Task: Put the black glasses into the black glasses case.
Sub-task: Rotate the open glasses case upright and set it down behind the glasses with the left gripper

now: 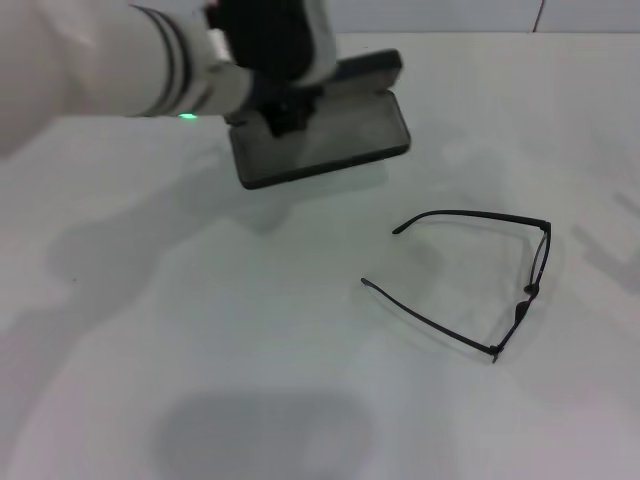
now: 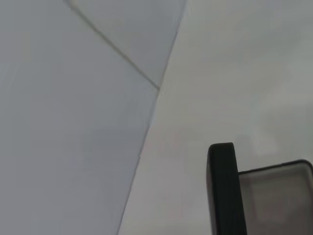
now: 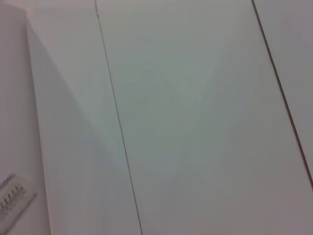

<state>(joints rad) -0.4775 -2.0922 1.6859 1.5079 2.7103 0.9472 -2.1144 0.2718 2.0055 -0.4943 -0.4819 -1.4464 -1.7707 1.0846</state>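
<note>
Table [image 1: 200, 380]: white, matte; carries only the glasses.

Black glasses case [image 1: 330, 140]: held open in the air by the left pincer, toward the far edge of the table, left of middle. Grey-lined tray faces up; lid stands raised behind it along the far long side. In the left wrist view the case [image 2: 225, 191] shows as a black edge with a corner of the grey lining beside it.

Black glasses [image 1: 480, 285]: on the table, nearer the front and toward the right edge than the case, well apart from it. Temple arms unfolded, both pointing toward the left edge. Front frame with the lenses on the right-hand end, seen almost edge-on. Nothing touches them.

Left pincer [image 1: 285, 115]: at the end of the white left arm, which reaches in from the far left corner. Dark pincer body sits over the left part of the case, at the line where tray and lid meet. Grips the case there, but whether the fingers are spread or pressed together: cannot tell, the body hides them.

Glasses relative to left pincer: well apart, toward the front right of the table; the open tray lies between.

Right pincer: not seen in any view. The right wrist view shows pale flat panels with thin seams and a grey ridged part at the lower left corner.
</note>
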